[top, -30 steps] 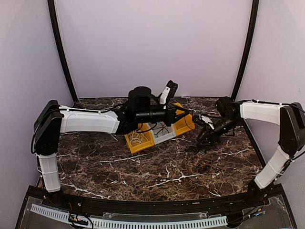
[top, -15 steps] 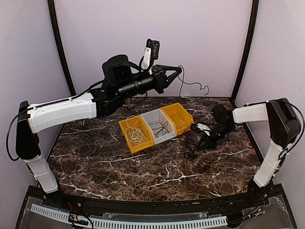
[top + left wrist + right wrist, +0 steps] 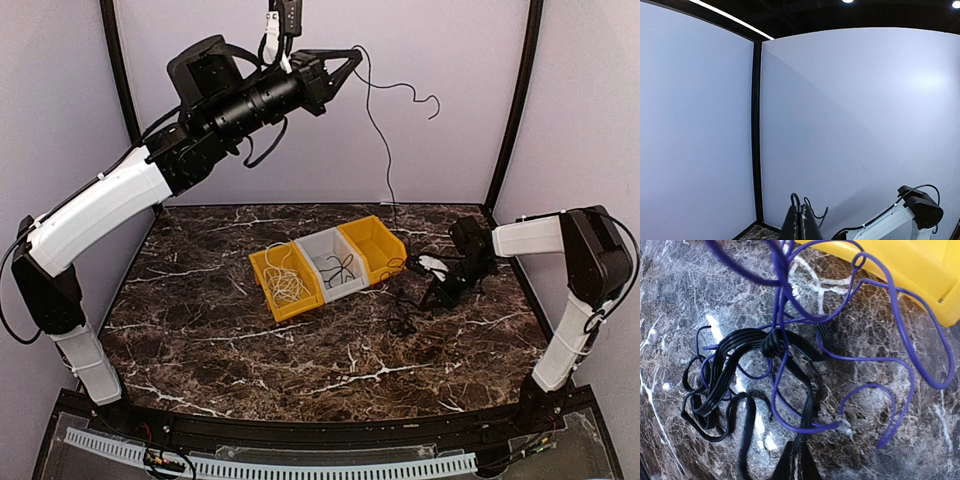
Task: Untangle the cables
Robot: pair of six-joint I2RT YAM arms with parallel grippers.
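Note:
My left gripper [image 3: 350, 55] is raised high near the back wall and is shut on a thin dark cable [image 3: 383, 150]. The cable hangs down taut to the tangle on the table beside the bins, and its free end curls to the right. In the left wrist view the closed fingertips [image 3: 801, 216] pinch this cable [image 3: 818, 214]. My right gripper [image 3: 430, 293] is low on the table, shut on a bundled black cable [image 3: 405, 318]. In the right wrist view, the right gripper [image 3: 799, 455] pinches a strand of the black cable [image 3: 735, 365], with the thin purple-looking cable [image 3: 875, 360] looped over it.
Three joined bins stand mid-table. A yellow bin [image 3: 268, 295] holds a white cord [image 3: 287, 285], a grey bin [image 3: 318, 248] holds a thin black cord [image 3: 340, 268], and there is another yellow bin [image 3: 378, 248], whose corner shows in the right wrist view [image 3: 910, 270]. Black frame posts stand at the back corners.
My left arm has swung up from the bins to high near the back wall, drawing the thin cable up taut. My right gripper has stayed low at the tangle.

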